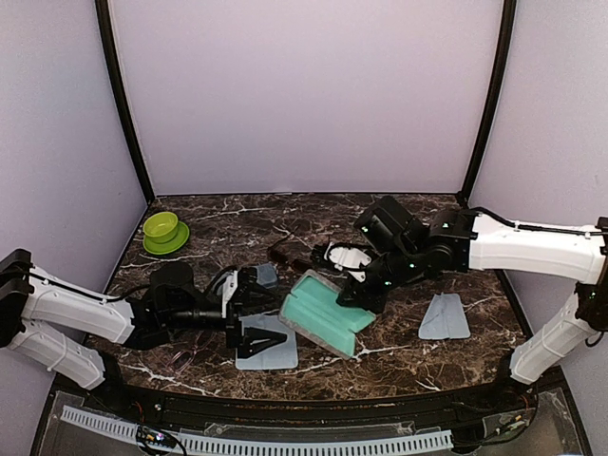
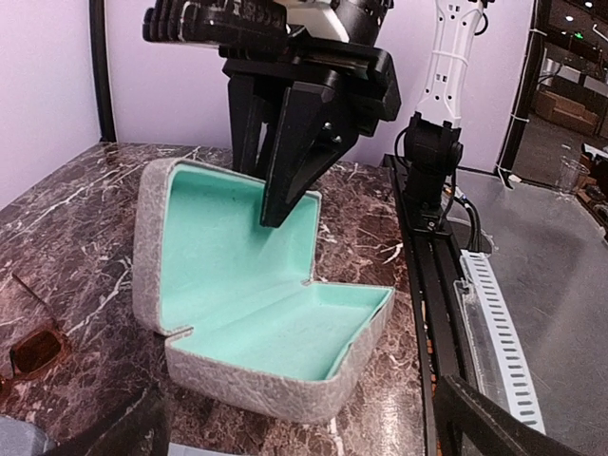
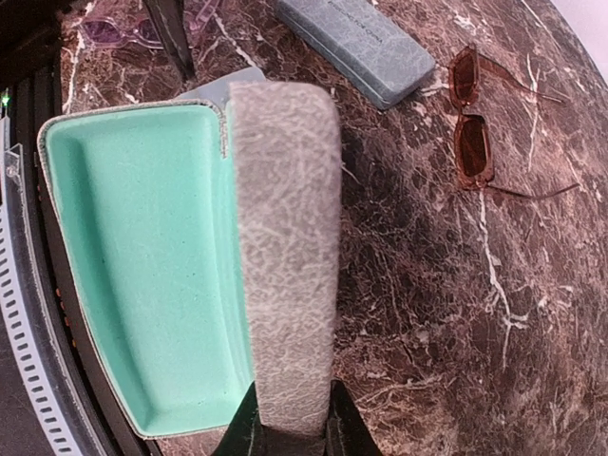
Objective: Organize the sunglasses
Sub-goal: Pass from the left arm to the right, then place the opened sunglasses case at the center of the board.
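Your right gripper (image 2: 277,209) was clamped on the top rim of the open grey case (image 1: 318,318), one finger inside against the teal lining and one on the rough outer shell. That half of the case stood raised. The other half hung in the air above the marble worktop (image 1: 399,361) with its lining facing up.

Your left gripper (image 2: 302,404) hung well above the worktop at the case's near-left side with its fingers spread wide and nothing between them. It pointed at the case, above a light-blue cloth (image 1: 266,359) lying flat on the worktop.

Both pairs of sunglasses lay outside the case. The reddish-brown pair (image 3: 472,123) rested on the bare worktop beyond the case, arms unfolded. It lay just past a closed blue-grey case (image 3: 356,43) and did not touch it. The purple-tinted pair (image 3: 109,30) showed at the top edge of your right wrist view, close to a finger of the left gripper and the corner of the cloth. It also showed in the top external view, on the stone by the left arm.

A second light-blue cloth (image 1: 445,318) lay under your right arm, well apart from the case. A green bowl (image 1: 163,231) sat at the far left corner of the worktop.
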Controlling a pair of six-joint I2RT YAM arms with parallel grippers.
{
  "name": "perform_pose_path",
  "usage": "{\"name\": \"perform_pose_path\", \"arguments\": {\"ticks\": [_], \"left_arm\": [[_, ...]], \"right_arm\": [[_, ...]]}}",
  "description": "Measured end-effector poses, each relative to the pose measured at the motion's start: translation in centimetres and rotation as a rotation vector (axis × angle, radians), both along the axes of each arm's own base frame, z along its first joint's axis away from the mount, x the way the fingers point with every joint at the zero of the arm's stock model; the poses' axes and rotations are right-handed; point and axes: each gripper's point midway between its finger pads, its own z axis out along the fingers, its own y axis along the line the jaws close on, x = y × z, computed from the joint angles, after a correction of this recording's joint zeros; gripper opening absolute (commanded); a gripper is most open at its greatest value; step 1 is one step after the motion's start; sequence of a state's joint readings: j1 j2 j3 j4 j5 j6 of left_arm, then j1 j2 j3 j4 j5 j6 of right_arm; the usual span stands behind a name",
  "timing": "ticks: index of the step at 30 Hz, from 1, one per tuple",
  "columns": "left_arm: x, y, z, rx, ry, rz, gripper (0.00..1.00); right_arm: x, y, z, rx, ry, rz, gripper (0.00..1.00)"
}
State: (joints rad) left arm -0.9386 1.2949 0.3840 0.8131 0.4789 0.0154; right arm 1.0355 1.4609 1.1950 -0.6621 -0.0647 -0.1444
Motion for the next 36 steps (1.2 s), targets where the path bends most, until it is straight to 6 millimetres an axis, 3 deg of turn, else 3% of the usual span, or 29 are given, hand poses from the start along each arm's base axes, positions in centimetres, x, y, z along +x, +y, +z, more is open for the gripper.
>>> {"name": "perform_pose_path", "arguments": {"ticks": [6,11,15,27,36], "left_arm": [[1.9,1.1,1.0,0.003,-0.031,0.134,0.99],[5.5,2.2,1.8,0.074,-0.03,0.342,0.99],[7.4,3.2,2.0,0.118,-0.037,0.462,0.99],[8.8,5.3,-0.3,0.231,-0.026,0.588,0.99],[9.3,6.0,-1.0,0.264,-0.026,0.636,0.99]], "right_arm": [[1.8,-2.2,-1.8,-0.102,-0.006,-0.101,0.08],[3.9,-4.6,-6.1,-0.285,0.017,-0.197,0.08],[5.4,-5.4,-8.1,-0.389,0.019,-0.24,0.09],[9.3,-4.9,-8.4,-0.506,-0.069,-0.281,0.12],[9.9,-4.9,-8.9,-0.561,-0.089,-0.255,0.3]]}}
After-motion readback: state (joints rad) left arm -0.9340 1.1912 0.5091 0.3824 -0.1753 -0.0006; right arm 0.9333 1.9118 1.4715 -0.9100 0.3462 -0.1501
